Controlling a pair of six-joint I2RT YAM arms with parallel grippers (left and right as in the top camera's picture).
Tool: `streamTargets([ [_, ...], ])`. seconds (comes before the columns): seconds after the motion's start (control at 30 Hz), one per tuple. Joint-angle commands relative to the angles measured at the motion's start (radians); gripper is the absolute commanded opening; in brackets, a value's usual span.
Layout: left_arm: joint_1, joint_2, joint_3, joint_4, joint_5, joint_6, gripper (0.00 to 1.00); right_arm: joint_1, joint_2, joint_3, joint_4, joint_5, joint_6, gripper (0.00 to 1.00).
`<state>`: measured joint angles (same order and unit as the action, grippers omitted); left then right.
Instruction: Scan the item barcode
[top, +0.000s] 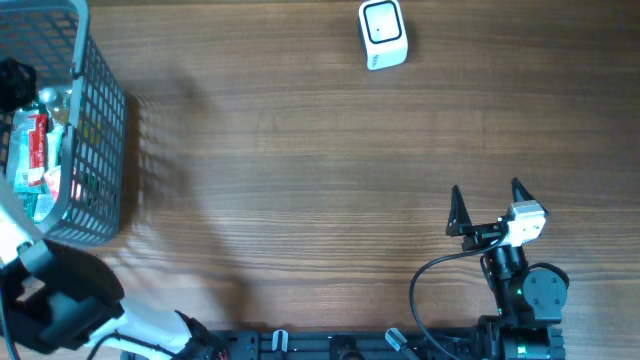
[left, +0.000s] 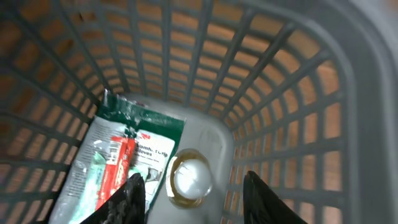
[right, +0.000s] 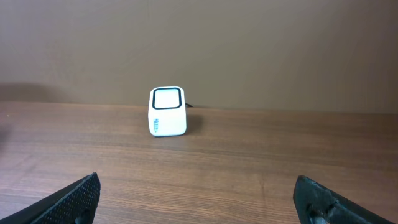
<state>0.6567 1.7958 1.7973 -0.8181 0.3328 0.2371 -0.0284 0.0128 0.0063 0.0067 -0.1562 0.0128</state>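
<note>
Packet (top: 33, 150) in grey basket (top: 100, 110), overhead upper left; white scanner (top: 383, 33) top centre on brown wood table (top: 300, 180); right gripper (top: 486, 190) lower right, spread wide. Left wrist: packet (left: 124, 155) flat on basket (left: 280, 93) floor, left gripper (left: 193, 180) jaws apart at lower edge, clasping nothing. Right wrist: scanner (right: 167, 111) centre-left, plain tan wall (right: 261, 50) behind.

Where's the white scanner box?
The white scanner sits near the top of the overhead view, right of middle, ahead of the open right gripper, far from the basket.

Green-white packet (left: 118, 155) in basket (left: 298, 93); white scanner (top: 383, 35) upright.
</note>
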Motion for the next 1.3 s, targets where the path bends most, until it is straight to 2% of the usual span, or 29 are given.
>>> streamTargets([
  [0.0, 0.000, -0.030, 0.002, -0.037, -0.018, 0.034, 0.62, -0.004, -0.005, -0.001, 0.003, -0.002, -0.010, 1.00],
  [0.03, 0.000, -0.011, 0.002, -0.077, -0.019, 0.097, 0.75, -0.004, -0.005, -0.001, 0.003, -0.002, -0.010, 1.00],
  [0.07, 0.000, 0.004, 0.002, -0.092, -0.019, 0.107, 0.80, -0.004, -0.005, -0.001, 0.003, -0.002, -0.010, 1.00],
  [0.13, 0.000, 0.042, 0.002, -0.133, -0.014, 0.153, 0.82, -0.004, -0.005, -0.001, 0.003, -0.002, -0.010, 1.00],
  [0.33, 0.000, 0.164, 0.002, -0.181, -0.016, 0.153, 0.84, -0.004, -0.005, -0.001, 0.003, -0.002, -0.010, 1.00],
  [0.43, 0.000, 0.212, 0.002, -0.169, -0.015, 0.153, 0.77, -0.004, -0.005, -0.001, 0.003, -0.002, -0.010, 1.00],
  [0.63, 0.000, 0.286, 0.002, -0.124, -0.015, 0.153, 0.74, -0.004, -0.005, -0.001, 0.003, -0.002, -0.010, 1.00],
  [0.7, 0.000, 0.302, 0.002, -0.106, -0.007, 0.152, 0.63, -0.004, -0.005, -0.001, 0.003, -0.002, -0.010, 1.00],
  [0.73, 0.000, 0.309, 0.002, -0.101, -0.003, 0.152, 0.49, -0.004, -0.005, -0.001, 0.003, -0.002, -0.010, 1.00],
  [0.83, 0.000, 0.310, 0.002, -0.076, 0.046, 0.151, 0.40, -0.004, -0.005, -0.001, 0.003, -0.002, -0.010, 1.00],
  [0.9, 0.000, 0.309, 0.002, -0.076, 0.045, 0.148, 0.26, -0.004, -0.005, -0.001, 0.003, -0.002, -0.010, 1.00],
  [1.27, 0.000, 0.120, 0.002, -0.019, 0.045, 0.114, 0.22, -0.004, -0.005, -0.001, 0.003, -0.002, -0.010, 1.00],
])
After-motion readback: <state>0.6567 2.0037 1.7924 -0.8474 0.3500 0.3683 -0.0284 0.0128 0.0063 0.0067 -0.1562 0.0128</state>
